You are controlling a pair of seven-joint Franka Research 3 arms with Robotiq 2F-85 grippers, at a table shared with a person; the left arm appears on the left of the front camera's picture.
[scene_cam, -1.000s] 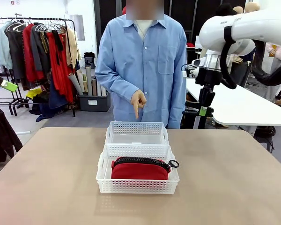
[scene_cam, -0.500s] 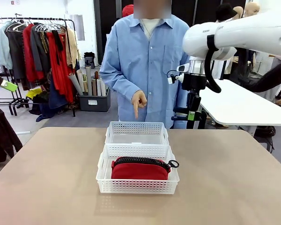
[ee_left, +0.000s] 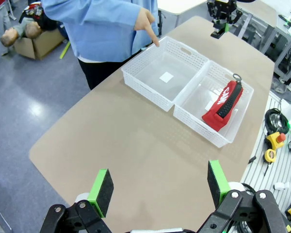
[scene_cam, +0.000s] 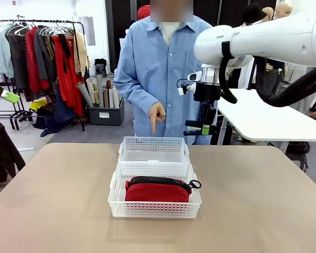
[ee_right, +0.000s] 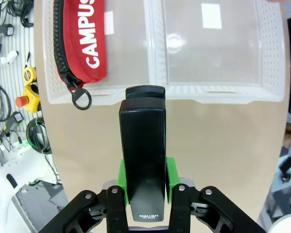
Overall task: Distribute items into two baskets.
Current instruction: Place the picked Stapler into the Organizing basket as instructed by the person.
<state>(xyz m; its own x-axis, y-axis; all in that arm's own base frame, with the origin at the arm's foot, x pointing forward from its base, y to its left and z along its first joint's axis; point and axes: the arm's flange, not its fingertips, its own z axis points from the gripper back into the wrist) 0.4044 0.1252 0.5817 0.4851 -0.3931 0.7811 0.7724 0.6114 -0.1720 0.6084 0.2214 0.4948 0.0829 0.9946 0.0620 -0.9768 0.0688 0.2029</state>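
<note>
Right gripper (ee_right: pixel 144 182) clamps stapler (ee_right: pixel 143 150) high above tabletop (scene_cam: pixel 263 200), right of far basket (scene_cam: pixel 154 150). Person's hand (scene_cam: pixel 156 113) points there. Red pouch (scene_cam: pixel 157 190) in near basket (scene_cam: pixel 155 203). Centre over far basket, lower, release. Left gripper (ee_left: pixel 157 187) fingers apart, empty.

Far basket (scene_cam: pixel 154 150) open above; person's hand (scene_cam: pixel 156 114) hovers over rim.

A clothes rack (scene_cam: pixel 42 52) stands far left, perhaps beside a grey bin (scene_cam: pixel 106 115).

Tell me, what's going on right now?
Right gripper shut on black stapler, high above baskets. Left gripper open. Red pouch in near basket. Person's hand points at far basket.
</note>
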